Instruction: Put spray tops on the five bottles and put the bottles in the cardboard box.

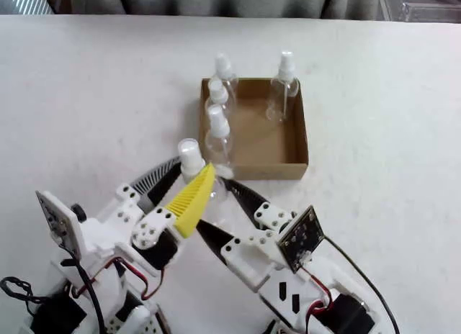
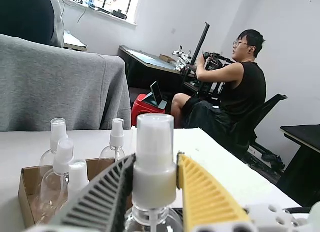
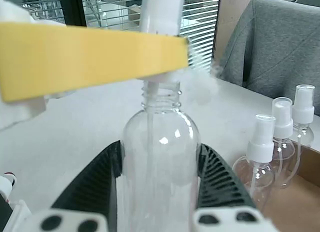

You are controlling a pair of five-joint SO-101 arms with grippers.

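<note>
My right gripper (image 1: 215, 204) is shut on a clear bottle (image 3: 160, 157), held upright between its black fingers (image 3: 100, 182) just in front of the cardboard box (image 1: 295, 165). My left gripper (image 2: 155, 174), with one yellow finger (image 2: 202, 197) and one dark ribbed one, is shut on a white spray top (image 2: 155, 162). The spray top (image 1: 191, 155) stands right above the bottle's threaded neck (image 3: 161, 95), its thin tube running down inside. Several bottles with spray tops (image 1: 218, 96) stand inside the box, another (image 1: 285, 78) in its far right corner.
The box (image 2: 27, 184) lies directly beyond the held bottle, with the capped bottles (image 3: 280, 137) close to its near left wall. White tabletop (image 1: 94, 96) spreads to the left, right and far side. Grey cloth (image 2: 55, 87) hangs past the far edge.
</note>
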